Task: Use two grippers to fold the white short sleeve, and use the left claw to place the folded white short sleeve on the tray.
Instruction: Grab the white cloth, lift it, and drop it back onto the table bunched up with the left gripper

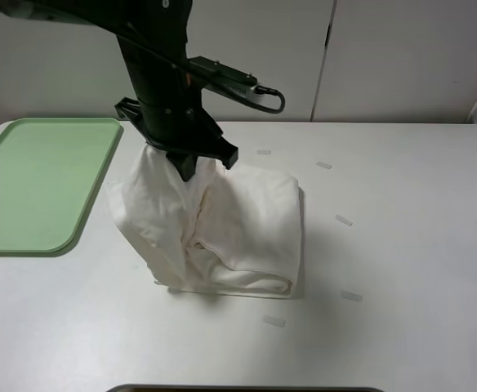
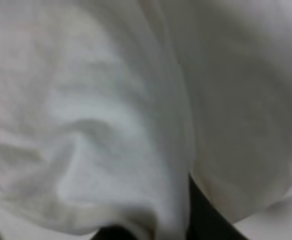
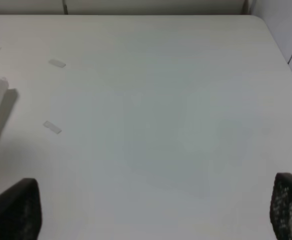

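Note:
The white short sleeve (image 1: 242, 224) is a folded, bunched bundle near the middle of the table. My left gripper (image 1: 186, 163) is shut on its upper left part and holds that part up, while the lower folds rest on the table. In the left wrist view the cloth (image 2: 101, 120) fills the picture, with a black fingertip (image 2: 208, 217) showing under it. The pale green tray (image 1: 34, 180) lies at the left of the table, apart from the cloth. My right gripper (image 3: 156, 182) is open and empty over bare table to the right of the cloth; the exterior high view does not show it.
Several small pale tape strips (image 1: 343, 220) lie on the white table to the right of and in front of the cloth, and three show in the right wrist view (image 3: 52, 127). A white wall stands behind the table. A dark edge (image 1: 247, 389) shows at the front.

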